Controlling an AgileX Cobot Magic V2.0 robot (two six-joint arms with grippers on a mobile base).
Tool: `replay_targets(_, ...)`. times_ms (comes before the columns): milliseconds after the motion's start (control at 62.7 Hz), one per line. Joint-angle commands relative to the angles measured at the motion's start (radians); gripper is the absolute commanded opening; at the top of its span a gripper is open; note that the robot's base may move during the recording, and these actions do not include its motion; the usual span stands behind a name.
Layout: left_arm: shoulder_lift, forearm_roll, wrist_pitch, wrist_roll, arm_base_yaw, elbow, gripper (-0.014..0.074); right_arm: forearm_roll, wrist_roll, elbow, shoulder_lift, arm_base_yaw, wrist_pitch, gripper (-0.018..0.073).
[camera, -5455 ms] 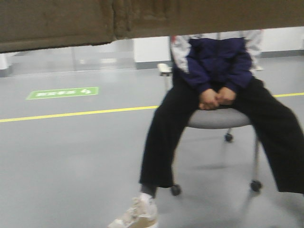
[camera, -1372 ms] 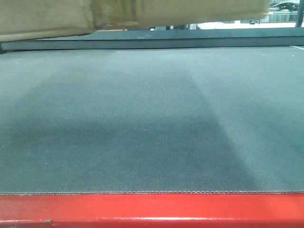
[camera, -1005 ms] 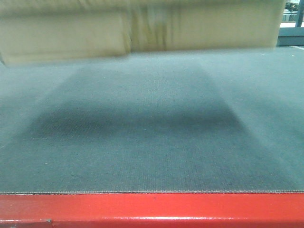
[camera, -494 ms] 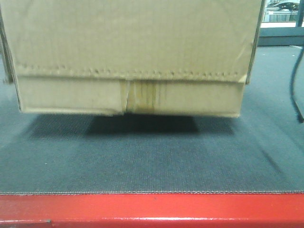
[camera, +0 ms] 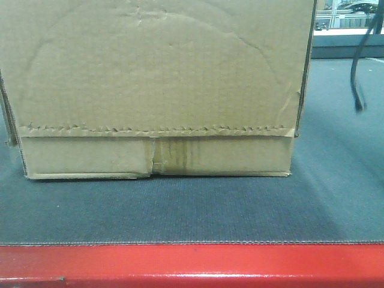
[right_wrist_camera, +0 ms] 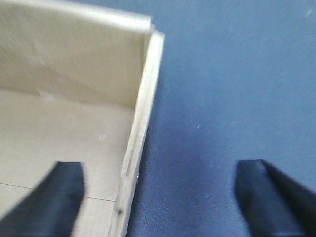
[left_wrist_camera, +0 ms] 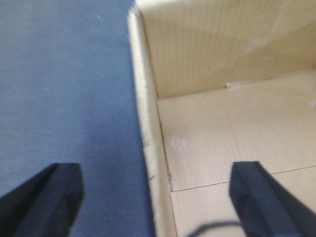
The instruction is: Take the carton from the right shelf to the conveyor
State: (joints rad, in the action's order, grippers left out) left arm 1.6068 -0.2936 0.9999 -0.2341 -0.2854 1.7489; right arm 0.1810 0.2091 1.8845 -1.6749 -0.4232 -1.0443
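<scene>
The carton (camera: 156, 78), brown and creased with a jagged tape strip across its face, stands flat on the dark grey conveyor (camera: 180, 210) behind the conveyor's red front edge (camera: 192, 264). The wrist views look down into its open top. My left gripper (left_wrist_camera: 155, 197) is open and straddles the carton's left wall (left_wrist_camera: 148, 128), one finger over the belt (left_wrist_camera: 64, 98), one over the carton's floor (left_wrist_camera: 222, 133). My right gripper (right_wrist_camera: 160, 197) is open and straddles the right wall (right_wrist_camera: 140, 118) the same way. Neither touches the walls. The right shelf is out of view.
A black cable (camera: 360, 60) hangs at the carton's upper right. Bare belt lies to the right of the carton (camera: 342, 156) and in front of it. A dark rail and a bright background show at the far top right (camera: 348, 42).
The view swung from a seated person to the conveyor. The carton came down from the top edge and now rests on the belt; half a second ago it hung just above it.
</scene>
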Motion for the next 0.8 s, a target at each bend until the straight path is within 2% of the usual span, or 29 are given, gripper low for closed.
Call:
replay_targets(0, -0.078, -0.004, 0.014, 0.023, 0.015, -0.005, 0.0399, 0.016, -0.005, 0.01, 0.065, 0.007, -0.023, 0.0305)
replay_targets(96, -0.146, -0.003, 0.009, 0.025, 0.055, -0.053, 0.0241, 0.018, -0.007, -0.008, 0.117, 0.027, -0.046, 0.0058)
replay_targets(160, -0.201, -0.003, -0.005, 0.025, 0.092, -0.112, 0.0127, 0.018, -0.007, -0.035, 0.146, 0.05, -0.048, -0.0071)
replay_targets(175, -0.213, 0.0, -0.01, 0.025, 0.101, -0.128, 0.0081, 0.018, -0.007, -0.043, 0.158, 0.056, -0.043, -0.0091)
replay_targets(239, -0.275, 0.016, -0.055, 0.033, 0.145, -0.22, -0.004, 0.018, -0.007, -0.103, 0.193, 0.084, -0.023, -0.0066)
replay_targets(351, -0.396, 0.062, -0.141, 0.052, 0.224, -0.381, 0.0013, 0.018, -0.007, -0.237, 0.263, 0.136, 0.046, -0.0069)
replay_targets(494, -0.555, 0.069, -0.262, 0.068, 0.292, -0.606, 0.0015, 0.018, -0.007, -0.485, 0.371, 0.18, 0.176, -0.0069)
replay_targets(590, -0.672, 0.069, -0.343, 0.101, 0.302, -0.742, 0.0015, 0.023, -0.007, -0.661, 0.458, 0.183, 0.277, -0.0069)
replay_targets(782, -0.91, 0.072, -0.45, 0.103, 0.302, -1.007, 0.0015, 0.023, -0.007, -0.998, 0.67, 0.183, 0.493, -0.0069)
